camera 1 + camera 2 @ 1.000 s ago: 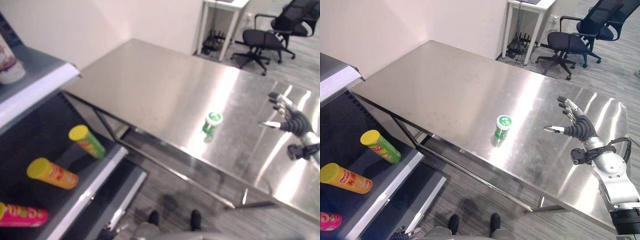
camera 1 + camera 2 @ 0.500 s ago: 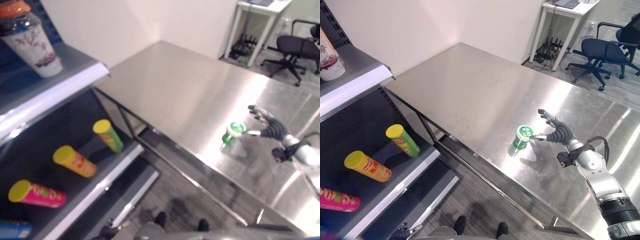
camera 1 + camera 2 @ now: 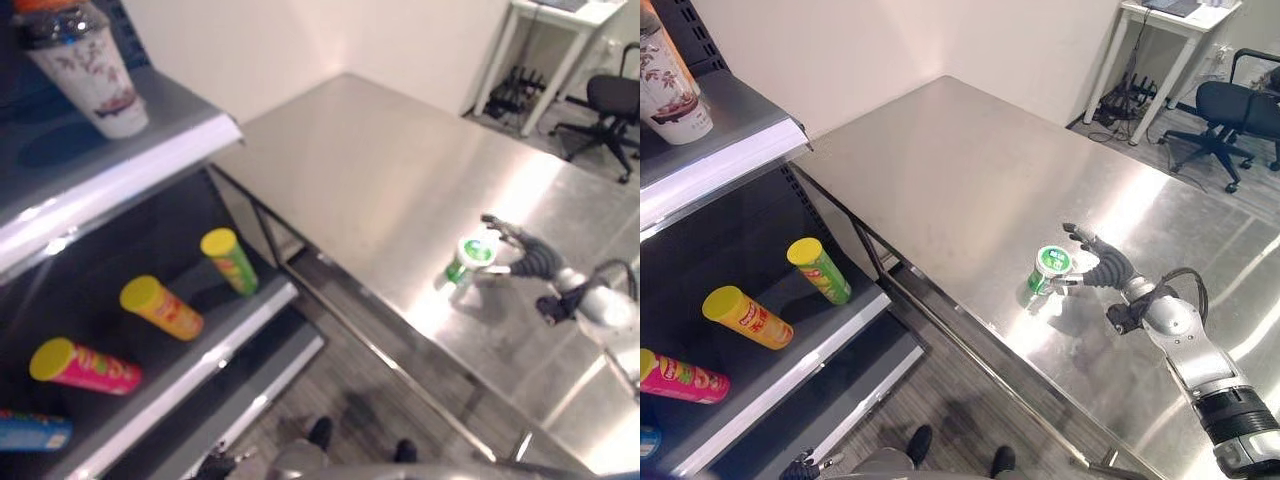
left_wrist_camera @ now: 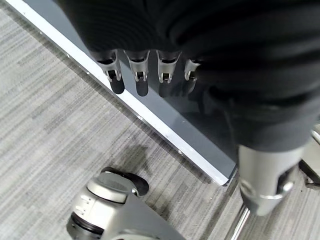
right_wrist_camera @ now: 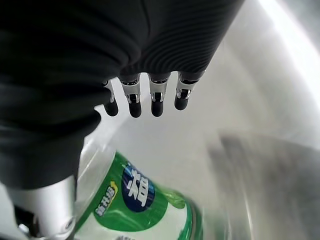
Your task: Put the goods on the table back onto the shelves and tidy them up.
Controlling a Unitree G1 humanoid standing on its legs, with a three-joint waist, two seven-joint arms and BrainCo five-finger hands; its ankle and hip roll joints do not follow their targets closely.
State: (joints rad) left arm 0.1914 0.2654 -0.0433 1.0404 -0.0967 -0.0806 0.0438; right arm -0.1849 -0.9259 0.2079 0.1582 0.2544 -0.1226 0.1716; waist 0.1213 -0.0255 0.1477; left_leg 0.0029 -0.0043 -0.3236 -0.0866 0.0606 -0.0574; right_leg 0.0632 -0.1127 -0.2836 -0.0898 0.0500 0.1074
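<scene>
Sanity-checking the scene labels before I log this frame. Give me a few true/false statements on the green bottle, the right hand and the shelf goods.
1. The green bottle stands upright on the steel table. True.
2. The right hand is beside the bottle, fingers not closed round it. True.
3. The bottle already sits on a shelf. False: it is on the table.
4. Four tubes lie on the lower shelf: green tube, orange tube, pink tube, blue tube. True.
5. The left hand holds a tube. False: it holds nothing.
</scene>
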